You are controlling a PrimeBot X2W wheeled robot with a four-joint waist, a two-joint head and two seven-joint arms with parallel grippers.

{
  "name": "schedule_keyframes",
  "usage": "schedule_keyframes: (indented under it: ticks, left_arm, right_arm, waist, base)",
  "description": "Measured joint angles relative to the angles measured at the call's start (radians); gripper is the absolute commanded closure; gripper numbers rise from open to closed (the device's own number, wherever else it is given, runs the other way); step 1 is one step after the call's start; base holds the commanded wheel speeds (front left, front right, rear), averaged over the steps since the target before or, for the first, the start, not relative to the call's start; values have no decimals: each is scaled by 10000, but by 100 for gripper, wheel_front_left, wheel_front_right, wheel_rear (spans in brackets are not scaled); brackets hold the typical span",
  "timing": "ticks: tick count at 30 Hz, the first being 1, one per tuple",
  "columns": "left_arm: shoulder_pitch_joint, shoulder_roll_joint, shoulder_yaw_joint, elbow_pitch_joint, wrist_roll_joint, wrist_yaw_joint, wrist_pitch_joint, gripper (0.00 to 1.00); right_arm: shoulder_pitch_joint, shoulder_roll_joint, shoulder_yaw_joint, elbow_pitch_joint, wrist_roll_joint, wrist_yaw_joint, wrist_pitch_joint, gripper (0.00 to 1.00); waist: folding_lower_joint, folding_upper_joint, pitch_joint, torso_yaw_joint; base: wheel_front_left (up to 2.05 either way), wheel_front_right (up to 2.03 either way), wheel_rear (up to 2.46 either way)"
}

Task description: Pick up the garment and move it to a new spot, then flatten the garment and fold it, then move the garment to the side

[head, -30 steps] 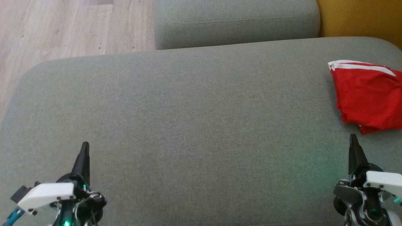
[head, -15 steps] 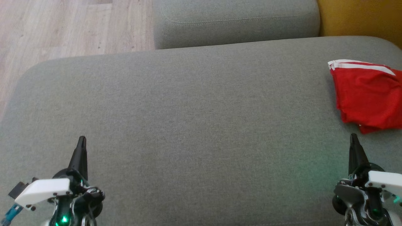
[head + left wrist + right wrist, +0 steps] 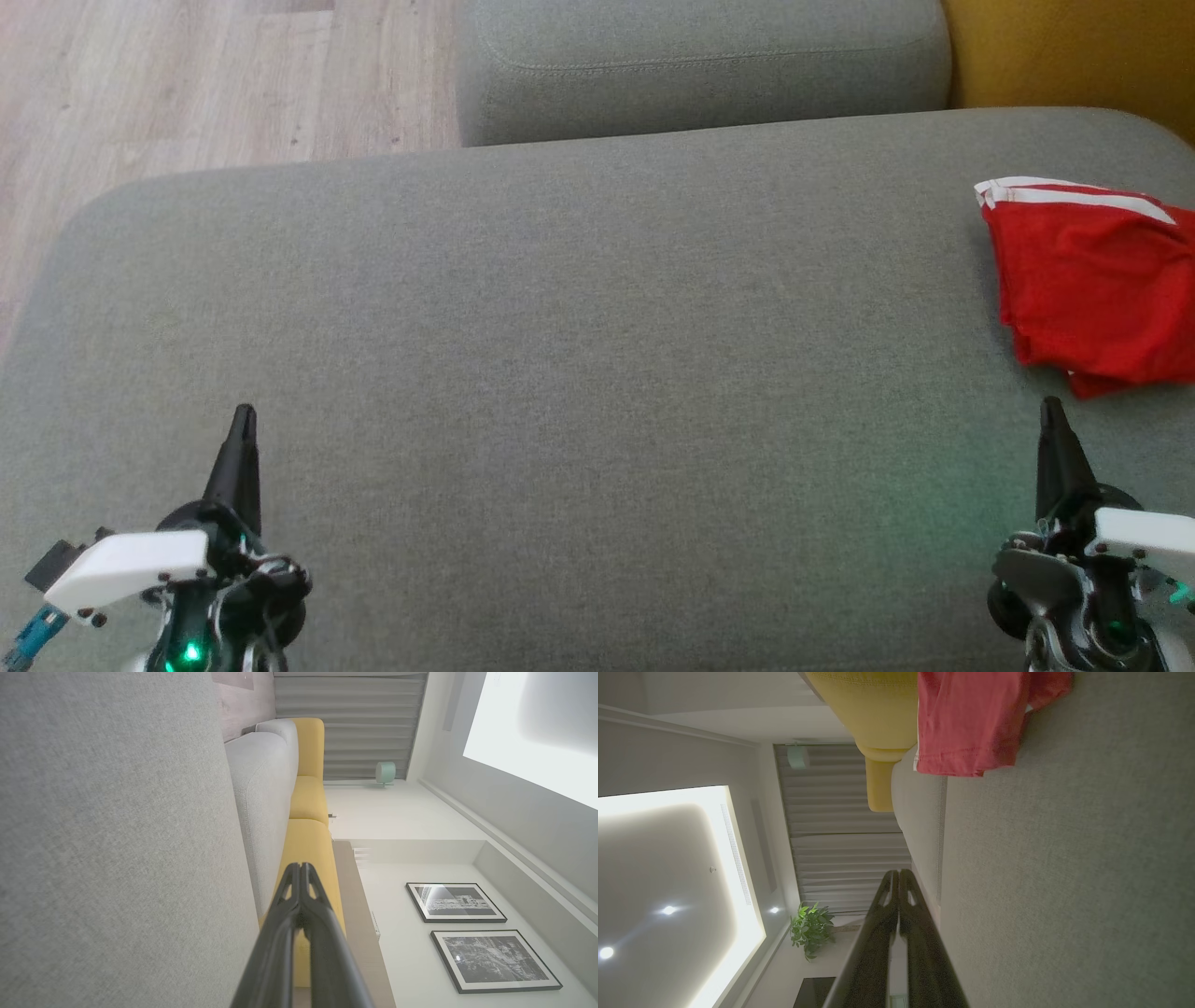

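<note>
The garment, red with a white stripe along its far hem, lies in a few loose layers at the right end of the grey sofa seat, partly cut off by the right edge of the head view. In the right wrist view it sits ahead of the fingers, apart from them, with a stitched hem facing the camera.

The right gripper hovers just near of the garment's near corner with its fingers pressed together and holding nothing. The left gripper is well apart, at the near left, pressed together and empty too.

The garment is already off to one side and both arms are idle, so this could be the very start or the very end. If it is the start, the pick-up falls to the right arm. It should spread its fingers first and come down on the near corner, where the layers stack. It should pinch through all of them, so nothing trails, and lift clear before carrying the garment left. The wide bare middle of the seat gives room to flatten and fold. The left gripper can wait, then take a second corner for spreading.
</note>
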Motion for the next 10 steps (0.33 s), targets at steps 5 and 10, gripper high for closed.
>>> schedule_keyframes:
  ticks: [5,10]
  left_arm:
    - [0,-4,2,0,0,0,2,100]
    - [0,-6,2,0,0,0,2,100]
  right_arm:
    - [0,0,0,0,0,0,0,100]
    - [0,0,0,0,0,0,0,100]
  waist:
    - [0,0,0,0]
    - [0,0,0,0]
  base:
    - [0,0,0]
    - [0,0,0]
